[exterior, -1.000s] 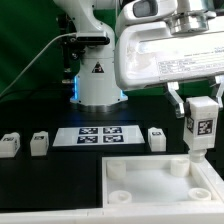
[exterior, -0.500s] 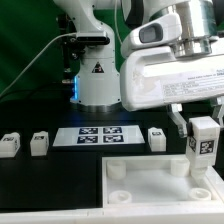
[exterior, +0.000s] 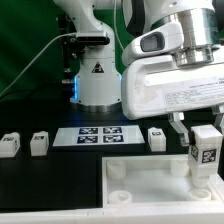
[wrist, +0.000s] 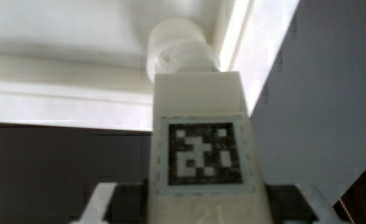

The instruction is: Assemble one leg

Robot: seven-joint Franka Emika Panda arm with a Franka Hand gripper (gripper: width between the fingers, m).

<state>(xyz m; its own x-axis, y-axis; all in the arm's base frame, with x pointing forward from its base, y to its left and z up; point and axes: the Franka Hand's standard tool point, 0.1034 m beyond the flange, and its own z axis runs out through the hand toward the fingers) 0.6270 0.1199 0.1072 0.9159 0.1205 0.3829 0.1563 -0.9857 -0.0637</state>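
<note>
The leg [exterior: 207, 150] stands upright, tag outward, over the white panel's [exterior: 150, 182] corner at the exterior view's right. Whether they touch cannot be told. The hand [exterior: 205, 136] pinches its upper part, with the far finger cut off by the frame. Three loose legs [exterior: 39, 143] and the marker board [exterior: 98, 135] lie on the table [exterior: 40, 195].

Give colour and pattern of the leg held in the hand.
White leg with a square black-and-white tag on its face; clearest in the wrist view.
</note>
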